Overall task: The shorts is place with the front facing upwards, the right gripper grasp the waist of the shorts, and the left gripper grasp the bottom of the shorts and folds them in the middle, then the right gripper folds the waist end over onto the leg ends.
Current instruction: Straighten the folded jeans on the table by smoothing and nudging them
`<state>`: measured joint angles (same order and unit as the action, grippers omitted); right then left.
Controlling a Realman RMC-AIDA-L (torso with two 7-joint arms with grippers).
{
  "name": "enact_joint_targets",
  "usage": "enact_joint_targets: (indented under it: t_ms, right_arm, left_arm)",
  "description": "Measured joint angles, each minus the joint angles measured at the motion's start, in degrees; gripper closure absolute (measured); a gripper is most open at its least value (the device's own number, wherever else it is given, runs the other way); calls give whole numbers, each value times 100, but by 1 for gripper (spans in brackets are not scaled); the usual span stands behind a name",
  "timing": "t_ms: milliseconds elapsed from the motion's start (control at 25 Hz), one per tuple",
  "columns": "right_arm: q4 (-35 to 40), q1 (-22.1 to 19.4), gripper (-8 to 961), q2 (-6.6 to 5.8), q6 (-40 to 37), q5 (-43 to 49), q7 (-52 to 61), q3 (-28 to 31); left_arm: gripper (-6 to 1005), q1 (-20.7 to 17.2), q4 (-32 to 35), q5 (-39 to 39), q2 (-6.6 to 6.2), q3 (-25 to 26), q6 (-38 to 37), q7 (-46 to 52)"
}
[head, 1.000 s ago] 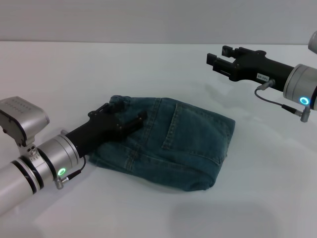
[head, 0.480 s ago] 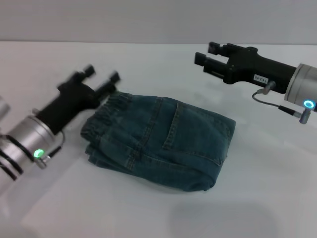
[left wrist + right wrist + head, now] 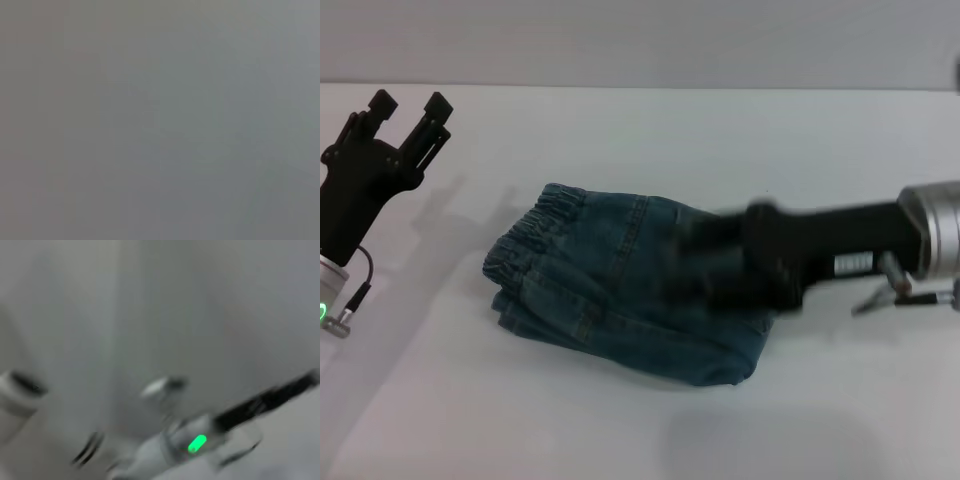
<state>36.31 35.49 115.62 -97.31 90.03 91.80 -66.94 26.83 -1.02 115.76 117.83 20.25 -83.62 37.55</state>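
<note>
The right tool (image 3: pixel 695 262) reaches in high over the folded denim shorts (image 3: pixel 620 290), its black body smeared across their right half; whether its fingers are spread or closed cannot be told. The left tool (image 3: pixel 410 108) stands well apart at the far left, lifted above the white surface (image 3: pixel 620 130), fingers parted and holding nothing. The shorts' gathered waistband (image 3: pixel 535 225) faces the left tool.

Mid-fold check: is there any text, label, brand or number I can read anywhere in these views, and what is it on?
None can be read.
White label on the wrist of the right gripper: blurred, print unreadable.
Shorts: no tag or brand visible.
Left gripper: no marking visible.
Left wrist view and right wrist view: no text visible.
</note>
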Motion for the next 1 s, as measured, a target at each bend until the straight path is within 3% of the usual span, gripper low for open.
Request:
enact_joint_targets:
  t_ms: [160,440,1000]
  right_arm:
    - [61,376,436,27,-384,1220,821,-1]
    - [9,761,437,256,-254,3044,1492,1]
    - [27,762,436,203,610,3680,2017,63]
  left_arm:
    - [190,-29,11,1,4,5,14,-110]
    - [190,-39,-3,33,16,10,76,-149]
    - [189,-37,5,36,19,-8,251,-152]
